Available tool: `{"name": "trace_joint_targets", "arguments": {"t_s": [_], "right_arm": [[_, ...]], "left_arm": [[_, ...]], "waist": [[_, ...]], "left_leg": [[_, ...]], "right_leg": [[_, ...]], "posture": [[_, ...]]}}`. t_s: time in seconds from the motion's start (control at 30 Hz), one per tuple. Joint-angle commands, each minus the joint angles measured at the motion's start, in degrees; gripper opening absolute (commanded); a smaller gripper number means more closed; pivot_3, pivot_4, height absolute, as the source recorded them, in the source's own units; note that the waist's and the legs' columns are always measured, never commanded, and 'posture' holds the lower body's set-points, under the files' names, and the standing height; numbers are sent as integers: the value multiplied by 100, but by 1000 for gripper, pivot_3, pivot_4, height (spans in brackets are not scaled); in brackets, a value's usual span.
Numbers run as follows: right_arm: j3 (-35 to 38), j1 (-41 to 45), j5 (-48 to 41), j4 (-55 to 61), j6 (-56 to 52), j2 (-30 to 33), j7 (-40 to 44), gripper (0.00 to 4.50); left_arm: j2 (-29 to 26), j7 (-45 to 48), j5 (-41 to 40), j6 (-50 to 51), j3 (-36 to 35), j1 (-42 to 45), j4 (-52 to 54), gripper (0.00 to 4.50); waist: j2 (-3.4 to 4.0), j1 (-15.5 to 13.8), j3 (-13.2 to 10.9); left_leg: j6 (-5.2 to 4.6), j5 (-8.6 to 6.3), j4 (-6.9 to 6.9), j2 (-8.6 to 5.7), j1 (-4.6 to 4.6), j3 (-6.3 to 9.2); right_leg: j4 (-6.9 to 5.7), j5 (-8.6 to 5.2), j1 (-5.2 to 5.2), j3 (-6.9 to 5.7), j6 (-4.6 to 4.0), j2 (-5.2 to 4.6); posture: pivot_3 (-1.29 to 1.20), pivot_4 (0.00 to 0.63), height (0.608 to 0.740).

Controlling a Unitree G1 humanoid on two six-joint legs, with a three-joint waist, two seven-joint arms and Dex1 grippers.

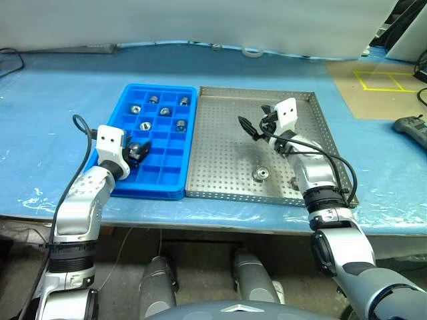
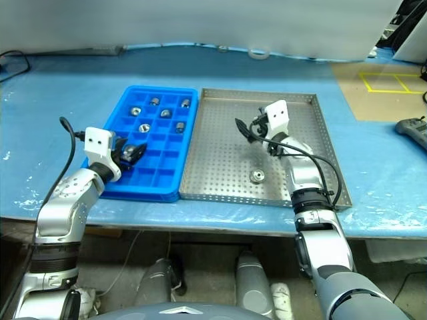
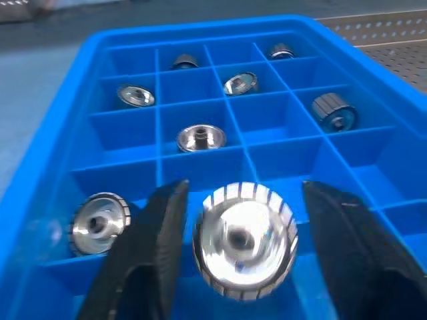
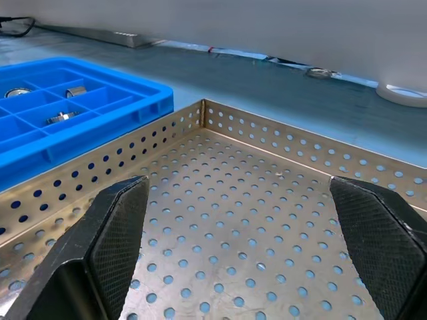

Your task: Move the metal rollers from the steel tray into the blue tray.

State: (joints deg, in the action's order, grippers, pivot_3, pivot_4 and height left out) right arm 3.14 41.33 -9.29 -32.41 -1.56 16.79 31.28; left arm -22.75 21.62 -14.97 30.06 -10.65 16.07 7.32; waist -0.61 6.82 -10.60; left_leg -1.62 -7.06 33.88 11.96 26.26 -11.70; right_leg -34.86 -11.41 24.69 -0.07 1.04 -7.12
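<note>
Head view: the left gripper (image 1: 137, 153) hangs over the blue tray's (image 1: 189, 143) near-left squares. Two rollers wait in the steel tray (image 1: 220, 160), so the right gripper (image 1: 257, 127) hovers there, wide open and empty.

Left wrist view: a roller (image 3: 244, 240) sits between the parted fingers (image 3: 150, 257), not pinched, likely just dropped.

Tabletop: wide work surface under a wrinkled light-blue plastic sheet (image 1: 60, 140).
Back: pale white wall panel (image 1: 200, 20) along the far edge.
Far right: tan board with yellow taped squares (image 1: 383, 80).
Loose items: white tape ring (image 1: 252, 51); black cables (image 1: 10, 57).
</note>
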Motion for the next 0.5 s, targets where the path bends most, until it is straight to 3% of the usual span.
{"name": "trace_joint_targets", "arguments": {"t_s": [0.03, 0.17, 0.33, 0.5], "right_arm": [[134, -161, -269, 567, -226, 180, 305, 4500], [56, -582, -645, 1287, -1011, 737, 1268, 4500], [-313, -1209, -811, 2139, -2001, 1610, 2392, 4500], [-751, -1478, -484, 2305, -2214, 2080, 2717, 4500]], "left_arm": [[-147, 412, -319, 7, -50, 250, -1, 4019], [-544, 1349, -585, -220, 70, 563, -54, 4019], [-745, 1855, -790, -415, 93, 746, -85, 4019], [-734, 1884, -705, -545, 133, 753, -210, 4019]], "waist": [[0, -3, 0], [0, -29, 0], [-1, -126, 0], [0, -141, 0]], "left_leg": [[4, 3, -10, 0, 0, -1], [8, 7, -32, -3, 0, -5], [7, 7, -53, -7, -36, -17], [15, 9, -67, -7, -91, -20]], "right_leg": [[1, 0, 6, 0, 0, 2], [9, 0, 11, 1, -1, 2], [19, 0, -9, 12, -2, 0], [15, -1, -42, 23, 0, 3]], "posture": [[-458, 150, 740], [-479, 150, 740], [-479, 150, 740], [-489, 150, 740]]}}
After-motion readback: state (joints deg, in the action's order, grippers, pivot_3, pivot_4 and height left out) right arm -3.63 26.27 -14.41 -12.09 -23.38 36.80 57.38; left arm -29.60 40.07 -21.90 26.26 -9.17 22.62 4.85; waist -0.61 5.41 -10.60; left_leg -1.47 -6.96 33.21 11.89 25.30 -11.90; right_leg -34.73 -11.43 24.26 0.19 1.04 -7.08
